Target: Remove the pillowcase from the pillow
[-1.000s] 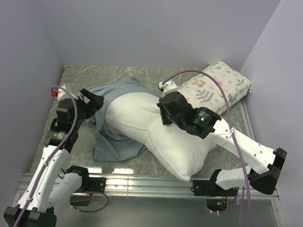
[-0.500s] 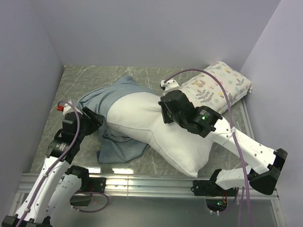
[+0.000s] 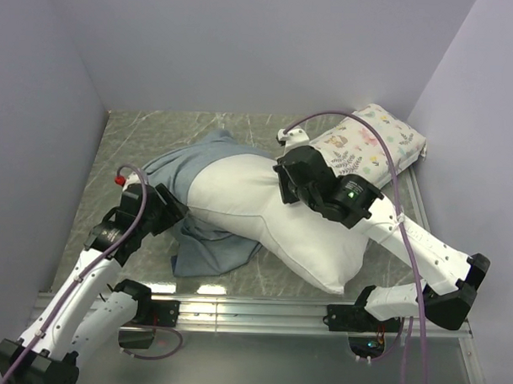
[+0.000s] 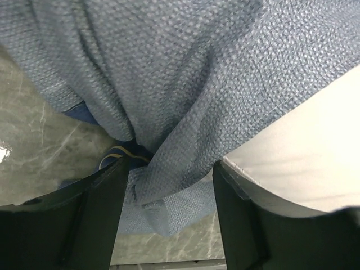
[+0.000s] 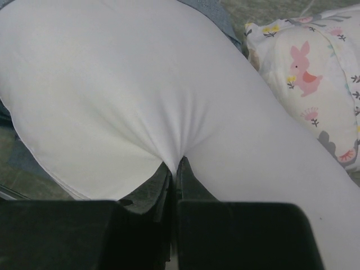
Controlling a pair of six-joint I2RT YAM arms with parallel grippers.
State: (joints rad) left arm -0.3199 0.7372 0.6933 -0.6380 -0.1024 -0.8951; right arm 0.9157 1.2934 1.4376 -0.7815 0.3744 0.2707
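Observation:
The plump white pillow [image 3: 256, 213] lies across the middle of the table, its left end still inside the pillowcase [image 3: 211, 251], which shows its pale grey-blue inner side bunched at the left. My right gripper [image 3: 283, 190] is shut on a pinch of the pillow's white fabric [image 5: 112, 84] at its tips [image 5: 177, 162]. My left gripper [image 3: 173, 213] sits at the pillowcase's left edge, jaws open [image 4: 169, 166], with folds of the pillowcase [image 4: 185, 84] hanging between the fingers. A bit of navy outer side with a gold line [image 4: 115, 152] shows beneath. The pillow [image 4: 315, 152] is at the right there.
A smaller white pillow printed with flowers and a bunny [image 3: 368, 145] lies at the back right, also in the right wrist view [image 5: 315, 73]. Lilac walls close in the left, back and right. A metal rail [image 3: 252, 308] runs along the near edge of the marble tabletop [image 3: 140, 137].
My left arm has swung nearer and to the right, along the pillowcase's left edge. My right gripper has drawn the pillow slightly right and back; the bunched pillowcase has shifted right with it.

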